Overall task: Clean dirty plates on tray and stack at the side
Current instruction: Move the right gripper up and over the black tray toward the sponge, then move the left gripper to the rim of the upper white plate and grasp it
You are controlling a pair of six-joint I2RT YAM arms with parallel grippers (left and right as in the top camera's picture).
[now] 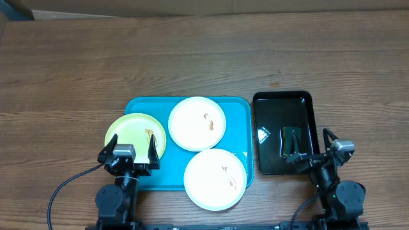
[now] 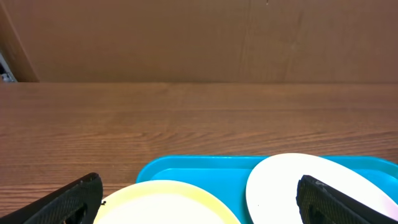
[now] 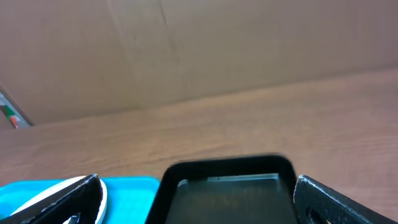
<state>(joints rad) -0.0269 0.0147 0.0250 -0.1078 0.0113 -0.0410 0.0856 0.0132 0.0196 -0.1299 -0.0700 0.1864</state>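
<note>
Three plates lie on the turquoise tray (image 1: 239, 112). A yellow-green plate (image 1: 135, 133) overhangs its left edge. One white plate (image 1: 197, 122) sits at the back and another white plate (image 1: 215, 179) overhangs the front edge. Each has a small brown smear. My left gripper (image 1: 131, 145) is open at the near edge of the yellow-green plate (image 2: 168, 202), holding nothing. My right gripper (image 1: 310, 145) is open at the front right corner of a black tray, also holding nothing.
The glossy black tray (image 1: 284, 108) stands just right of the turquoise tray, with a small dark object (image 1: 291, 137) lying in it. Bare wooden table stretches behind and to both sides. A cardboard wall (image 2: 186, 37) rises at the far edge.
</note>
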